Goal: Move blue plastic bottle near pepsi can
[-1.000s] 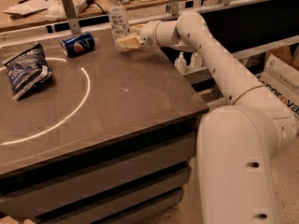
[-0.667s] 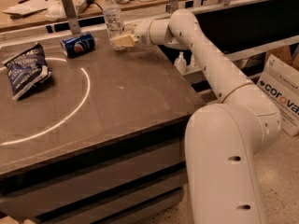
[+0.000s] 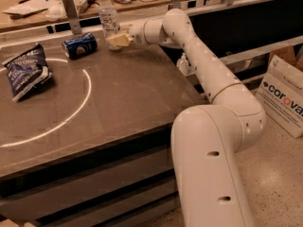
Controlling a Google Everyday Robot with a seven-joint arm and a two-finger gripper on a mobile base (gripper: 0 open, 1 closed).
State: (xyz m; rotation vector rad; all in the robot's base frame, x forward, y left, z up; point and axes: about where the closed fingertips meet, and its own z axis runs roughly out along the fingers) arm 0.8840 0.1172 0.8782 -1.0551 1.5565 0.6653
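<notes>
The blue plastic bottle (image 3: 108,16) stands upright at the far edge of the brown table (image 3: 128,93), clear with a white cap. My gripper (image 3: 116,39) reaches in from the right and is opening around the bottle's lower part. The pepsi can (image 3: 79,45) lies on its side just left of the bottle, a short gap away, dark blue with the round logo facing the camera.
A dark blue chip bag (image 3: 26,70) lies at the table's left. A white circle line (image 3: 87,86) is marked on the tabletop. A metal post (image 3: 71,13) stands behind the can. A cardboard box (image 3: 284,96) sits on the floor at right.
My gripper has moved left along the table's far edge with the bottle in it, bringing the bottle closer to the pepsi can. The can and chip bag have not moved.
</notes>
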